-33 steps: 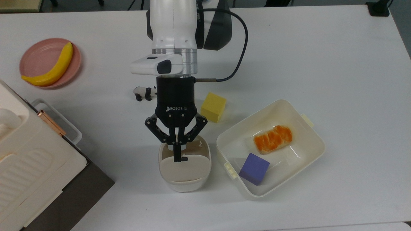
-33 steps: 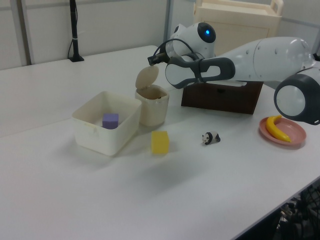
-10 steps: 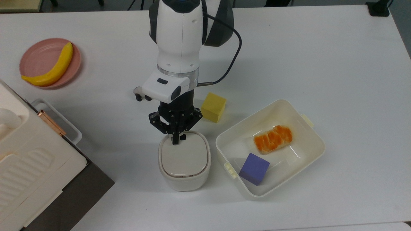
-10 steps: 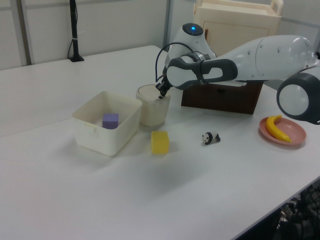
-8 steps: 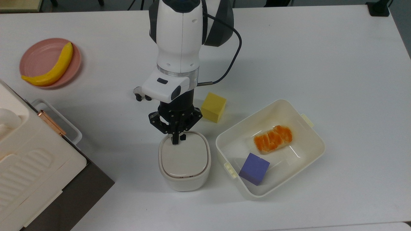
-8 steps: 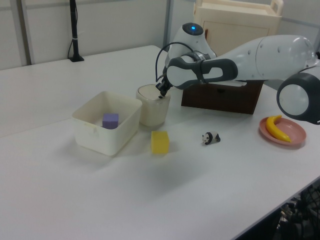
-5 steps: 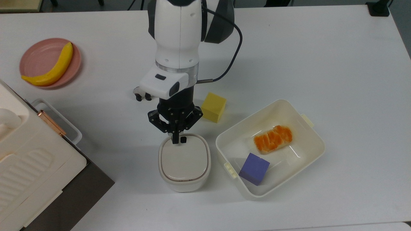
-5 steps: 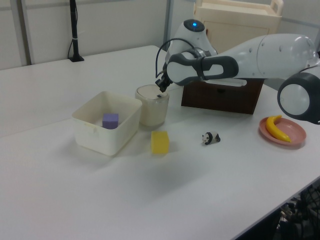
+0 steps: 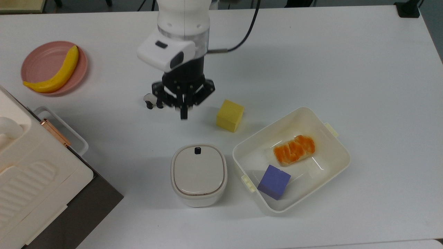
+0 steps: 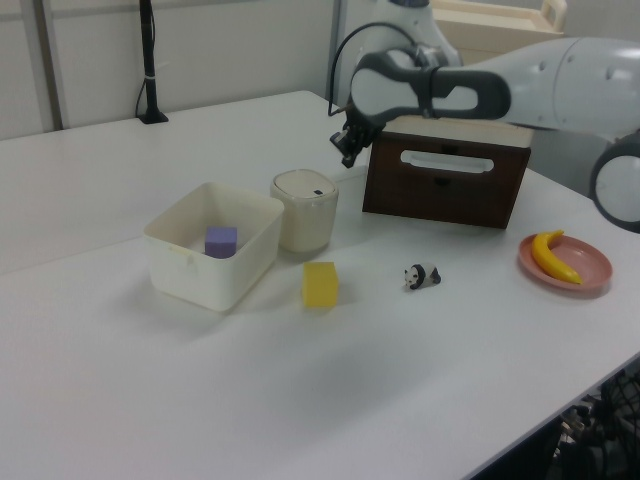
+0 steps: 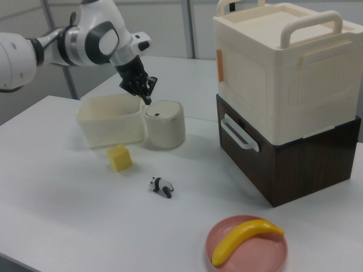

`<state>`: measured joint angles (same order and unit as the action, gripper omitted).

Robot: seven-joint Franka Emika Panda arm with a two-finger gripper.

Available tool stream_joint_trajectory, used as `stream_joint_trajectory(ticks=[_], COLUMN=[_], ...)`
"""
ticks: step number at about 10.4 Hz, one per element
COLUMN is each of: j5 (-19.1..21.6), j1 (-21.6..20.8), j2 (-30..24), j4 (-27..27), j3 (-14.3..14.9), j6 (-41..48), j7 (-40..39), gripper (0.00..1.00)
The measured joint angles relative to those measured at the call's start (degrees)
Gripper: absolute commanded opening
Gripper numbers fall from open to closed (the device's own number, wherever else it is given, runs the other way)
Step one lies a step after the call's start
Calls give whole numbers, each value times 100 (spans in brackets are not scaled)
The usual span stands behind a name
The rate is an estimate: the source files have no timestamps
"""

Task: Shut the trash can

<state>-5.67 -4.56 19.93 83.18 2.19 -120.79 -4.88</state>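
Observation:
The small cream-white trash can [image 9: 198,174] stands on the white table with its beige lid lying flat on the rim and the black button [image 9: 197,150] on top. The same trash can [image 10: 305,210] sits between the white tub and the brown box in the left view, and the trash can [image 11: 164,123] is lidded in the right view too. My gripper [image 9: 183,116] is shut on nothing, raised well clear of the lid and off toward the top view's top. That gripper [image 10: 349,155] hangs above and beyond the can; in the right view the gripper [image 11: 147,99] hovers just over it.
A white tub [image 9: 304,180] beside the can holds a purple cube [image 9: 274,182] and an orange food piece [image 9: 294,149]. A yellow cube [image 9: 229,115] and a panda toy [image 9: 152,101] lie near the gripper. A pink plate [image 9: 41,62] bears a banana [image 9: 55,74]. A large white appliance [image 9: 31,173] tops a brown box.
The lid, tilted open 3.2 s ago, was pressed flat. Since then my shut gripper has lifted off the lid and pulled back toward the top view's top.

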Motion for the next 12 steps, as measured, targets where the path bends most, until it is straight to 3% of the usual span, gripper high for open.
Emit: stream_joint_trajectory(ticks=[1, 3, 5, 6, 7, 12], j5=[0, 0, -1, -7, -7, -8], j1=[1, 4, 84, 109, 120, 114], j2=[-187, -513, -784, -860, -909, -975], j4=[2, 18, 36, 43, 51, 195], j3=[0, 5, 14, 15, 15, 14], j6=[587, 1525, 2119, 2354, 2485, 2602], j7=[93, 120, 120, 119, 119, 115], gripper=[4, 25, 79, 94, 100, 100])
